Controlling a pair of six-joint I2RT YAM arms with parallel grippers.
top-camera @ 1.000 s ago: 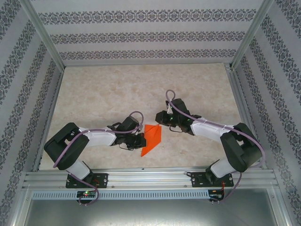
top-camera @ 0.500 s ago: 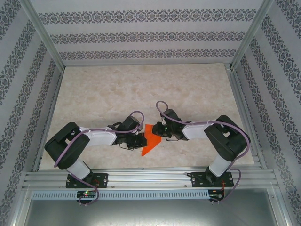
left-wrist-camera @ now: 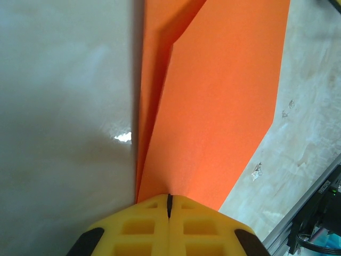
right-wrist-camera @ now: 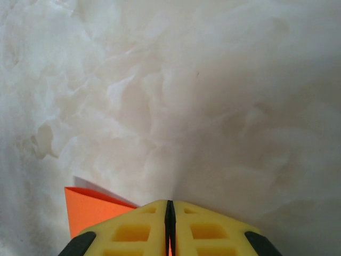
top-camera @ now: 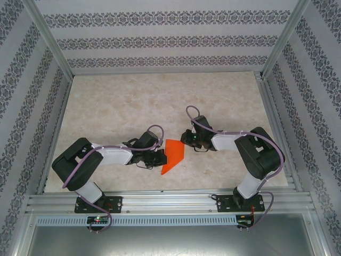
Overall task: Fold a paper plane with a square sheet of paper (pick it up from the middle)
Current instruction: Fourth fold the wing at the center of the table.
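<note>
Left gripper (left-wrist-camera: 169, 198) is closed tight on the orange paper (top-camera: 173, 154), pinching its left edge. In the wrist view the partly folded sheet spreads away from the yellow fingers (left-wrist-camera: 154, 207). Right gripper (top-camera: 184, 140) has its fingers slightly apart, tips down at the paper's far right corner; whether it pinches the sheet I cannot tell. The paper lies on the pale table (top-camera: 133, 101) between the two grippers, in the near half, its narrow point toward the near edge.
</note>
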